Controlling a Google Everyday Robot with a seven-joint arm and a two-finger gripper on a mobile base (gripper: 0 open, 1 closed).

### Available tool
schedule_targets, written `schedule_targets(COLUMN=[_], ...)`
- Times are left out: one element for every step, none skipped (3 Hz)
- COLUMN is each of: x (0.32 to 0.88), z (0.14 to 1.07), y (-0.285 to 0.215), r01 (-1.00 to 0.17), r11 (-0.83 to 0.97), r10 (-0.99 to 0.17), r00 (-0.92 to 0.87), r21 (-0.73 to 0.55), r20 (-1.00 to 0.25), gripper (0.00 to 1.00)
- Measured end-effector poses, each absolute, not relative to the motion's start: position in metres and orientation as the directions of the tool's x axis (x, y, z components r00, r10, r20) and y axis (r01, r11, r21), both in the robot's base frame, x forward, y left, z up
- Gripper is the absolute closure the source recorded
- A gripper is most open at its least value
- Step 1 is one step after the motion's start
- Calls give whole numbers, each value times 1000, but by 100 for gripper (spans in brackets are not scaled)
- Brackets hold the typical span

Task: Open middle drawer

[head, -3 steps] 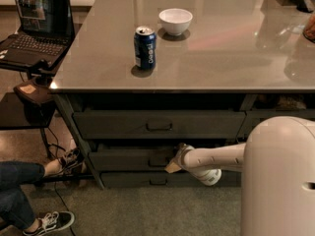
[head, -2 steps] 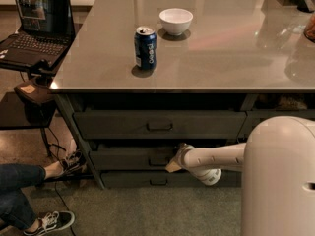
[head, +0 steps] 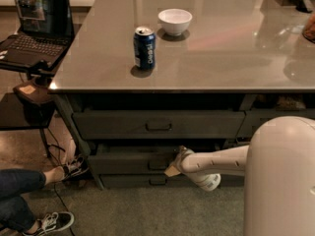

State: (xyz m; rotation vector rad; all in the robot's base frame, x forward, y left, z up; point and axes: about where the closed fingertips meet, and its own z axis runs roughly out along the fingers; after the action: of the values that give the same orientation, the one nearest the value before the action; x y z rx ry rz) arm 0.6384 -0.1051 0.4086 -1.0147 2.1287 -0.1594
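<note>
The middle drawer (head: 128,162) is the wide, shallow dark grey front under the top drawer (head: 113,124), with a small dark pull handle (head: 157,164) at its centre. Its front stands a little way out from the frame, with a thin strip of its top edge showing. My gripper (head: 173,167) reaches in from the right on a white arm (head: 216,162) and sits right at the handle's right end, touching the drawer front. The bottom drawer (head: 128,181) lies just below it.
On the grey tabletop (head: 221,58) stand a blue soda can (head: 144,48) and a white bowl (head: 174,21). A laptop (head: 34,23) sits on a side stand at left. A person's legs and sneakers (head: 51,221) are on the floor at lower left. My white body (head: 280,181) fills the lower right.
My gripper has shifted slightly down and left at the handle, and the middle drawer's front seems a touch further out. The seated person's foot has moved a little.
</note>
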Motion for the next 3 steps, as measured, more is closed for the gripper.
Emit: schedule_targets(x=[635,630,630], z=[413,420,420], y=[-109,-114,-114], r01=[-597,-568,-568], r11=[696,726,726], r10=[-692,-665,-665], r00=[-413,-437,-437], r21=[-398,-387,-387], r20=[-592,-606,-606], gripper=[100,100,100])
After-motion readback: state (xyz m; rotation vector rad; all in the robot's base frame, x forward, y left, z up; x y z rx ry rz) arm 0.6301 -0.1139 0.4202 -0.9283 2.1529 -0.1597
